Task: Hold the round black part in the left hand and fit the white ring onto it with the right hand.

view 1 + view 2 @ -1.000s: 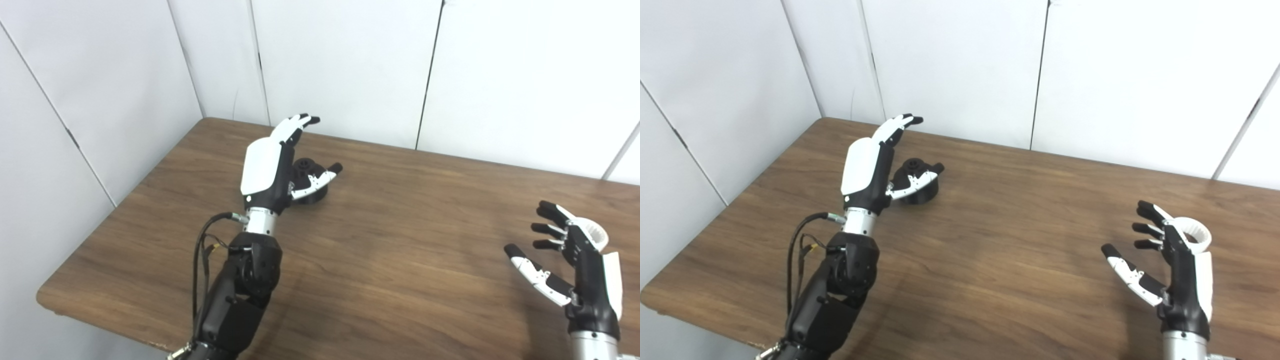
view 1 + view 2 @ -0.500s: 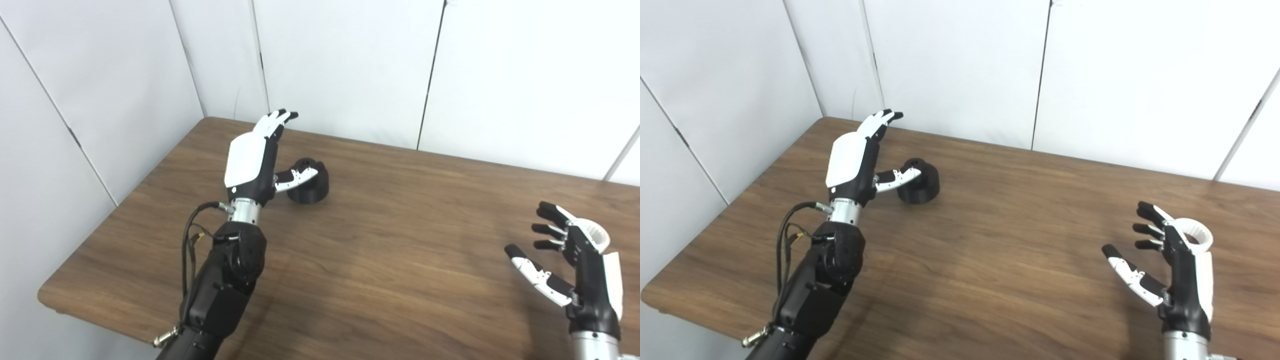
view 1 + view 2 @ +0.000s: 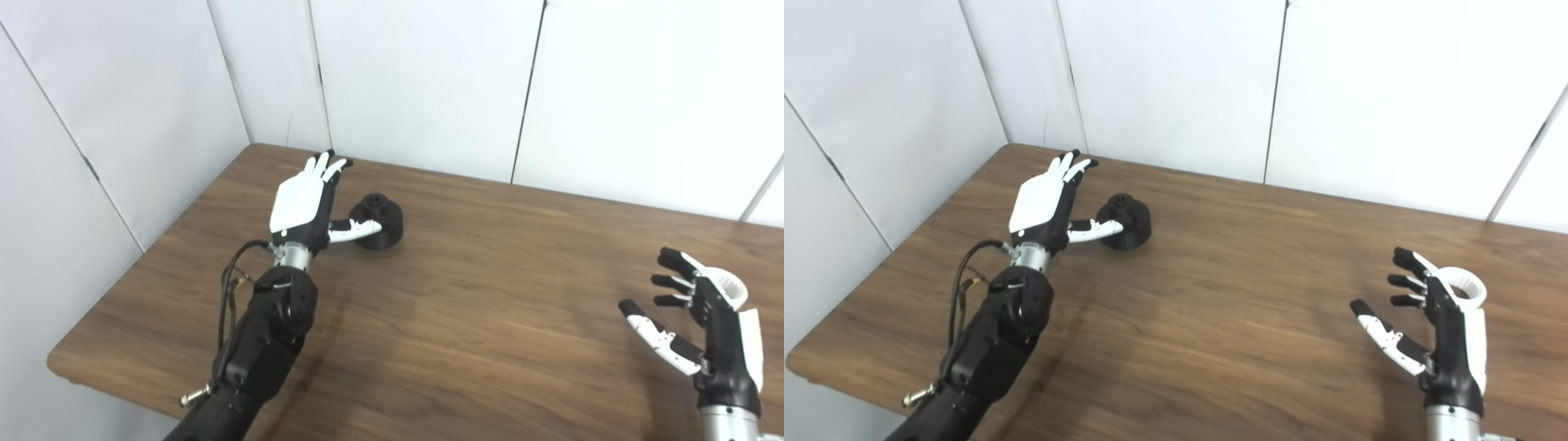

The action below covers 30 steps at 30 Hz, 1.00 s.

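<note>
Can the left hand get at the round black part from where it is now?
Probably yes. The left hand is open right beside the round black part, its thumb reaching toward the part's near side, and nothing lies between them on the table.

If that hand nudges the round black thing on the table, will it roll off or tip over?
Probably neither. The round black part sits on a broad flat base, squat, so it would likely slide on the smooth table. It looks rigid, likely moulded plastic, fairly light. The left hand is open beside it.

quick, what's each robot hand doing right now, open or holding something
Left robot hand: open, holding nothing, beside the round black part.
Right robot hand: open, holding nothing, the white ring just behind it.
</note>
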Tool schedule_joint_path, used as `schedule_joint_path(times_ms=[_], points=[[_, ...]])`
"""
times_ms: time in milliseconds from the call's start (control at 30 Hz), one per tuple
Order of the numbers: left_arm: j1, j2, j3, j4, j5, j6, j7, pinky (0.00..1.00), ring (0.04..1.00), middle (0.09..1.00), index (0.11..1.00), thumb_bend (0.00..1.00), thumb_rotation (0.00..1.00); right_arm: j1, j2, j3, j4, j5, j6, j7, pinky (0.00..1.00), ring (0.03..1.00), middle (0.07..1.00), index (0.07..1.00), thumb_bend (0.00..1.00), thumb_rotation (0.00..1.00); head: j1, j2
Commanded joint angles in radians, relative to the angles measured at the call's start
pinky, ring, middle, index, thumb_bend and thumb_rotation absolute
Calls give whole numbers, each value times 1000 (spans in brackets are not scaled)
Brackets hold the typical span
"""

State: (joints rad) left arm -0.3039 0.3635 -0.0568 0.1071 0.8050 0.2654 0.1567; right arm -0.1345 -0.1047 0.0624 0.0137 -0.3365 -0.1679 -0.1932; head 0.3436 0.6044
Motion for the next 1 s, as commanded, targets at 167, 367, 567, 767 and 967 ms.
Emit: schedule_joint_path(times_ms=[167,367,567,767,967], points=[[-73,50,-35,41,45,72,-43,966,1000,1000,889,1000,652,24,-47,-21,10,-38,9,-1,578,701,793,791,619,222,-1,6],[-94,64,-82,83,95,153,-92,999,1000,1000,897,1000,719,30,-48,-22,0,-36,13,-1,574,699,793,791,623,229,-8,10],[-110,69,-110,126,95,175,-103,1000,1000,1000,891,1000,721,40,-51,-26,-21,-42,27,0,558,695,791,788,625,229,-16,18],[-125,59,-123,164,82,170,-91,1000,1000,1000,881,1000,704,51,-61,-36,-37,-30,34,11,567,697,797,789,621,216,-18,22],[-142,57,-154,204,98,164,-73,1000,1000,1000,879,1000,692,54,-61,-41,-55,-33,51,23,551,690,802,792,608,194,-20,24]])
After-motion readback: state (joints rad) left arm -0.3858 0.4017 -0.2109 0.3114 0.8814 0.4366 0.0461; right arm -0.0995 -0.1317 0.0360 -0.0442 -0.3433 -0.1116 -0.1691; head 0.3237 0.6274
